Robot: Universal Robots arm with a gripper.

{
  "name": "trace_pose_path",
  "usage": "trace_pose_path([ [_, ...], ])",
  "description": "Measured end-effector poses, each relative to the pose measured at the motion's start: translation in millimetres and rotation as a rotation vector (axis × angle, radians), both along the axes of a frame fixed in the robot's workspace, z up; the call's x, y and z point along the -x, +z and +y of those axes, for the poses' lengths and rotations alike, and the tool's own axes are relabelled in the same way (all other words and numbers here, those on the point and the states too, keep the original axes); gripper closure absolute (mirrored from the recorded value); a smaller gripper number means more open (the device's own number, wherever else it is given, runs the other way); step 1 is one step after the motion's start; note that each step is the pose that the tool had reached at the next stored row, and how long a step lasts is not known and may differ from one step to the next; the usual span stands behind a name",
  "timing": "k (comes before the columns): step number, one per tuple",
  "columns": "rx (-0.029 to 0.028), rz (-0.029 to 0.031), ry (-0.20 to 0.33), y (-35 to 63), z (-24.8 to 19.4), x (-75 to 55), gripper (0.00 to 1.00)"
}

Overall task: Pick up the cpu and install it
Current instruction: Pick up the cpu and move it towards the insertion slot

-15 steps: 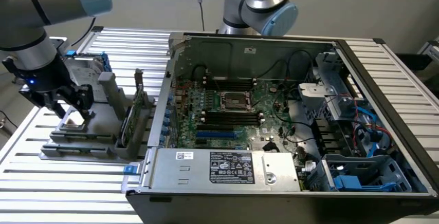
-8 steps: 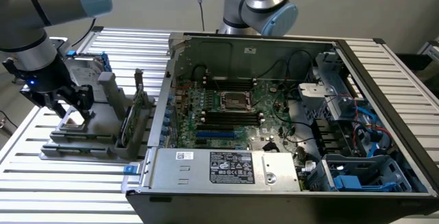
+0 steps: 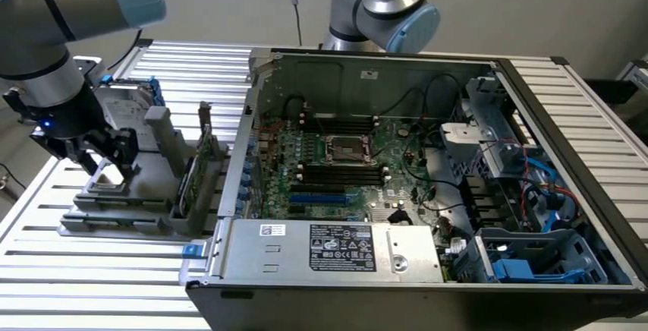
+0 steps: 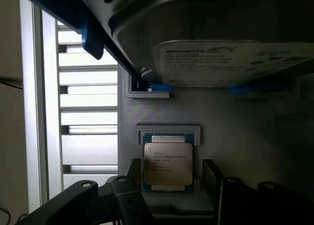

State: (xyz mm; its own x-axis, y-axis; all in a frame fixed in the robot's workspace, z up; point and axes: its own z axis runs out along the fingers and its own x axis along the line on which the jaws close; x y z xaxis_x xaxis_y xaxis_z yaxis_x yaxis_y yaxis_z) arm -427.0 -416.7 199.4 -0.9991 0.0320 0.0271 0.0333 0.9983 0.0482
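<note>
- Step in hand, as I read it: the pick-up. The gripper (image 3: 105, 160) hangs over the grey fixture (image 3: 152, 194), fingers spread, holding nothing.
- The cpu (image 4: 168, 163) lies flat in its recess between the fingers (near the Seagate hard drive (image 4: 221, 63)).
- A clean grasp calls for even contact on opposite edges.
</note>
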Motion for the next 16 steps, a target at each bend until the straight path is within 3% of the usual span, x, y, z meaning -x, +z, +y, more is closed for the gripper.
trace_pose_path([
  [16,-0.0061,0.0100,-0.014,-9.4,-1.2,-0.9,0.38],
])
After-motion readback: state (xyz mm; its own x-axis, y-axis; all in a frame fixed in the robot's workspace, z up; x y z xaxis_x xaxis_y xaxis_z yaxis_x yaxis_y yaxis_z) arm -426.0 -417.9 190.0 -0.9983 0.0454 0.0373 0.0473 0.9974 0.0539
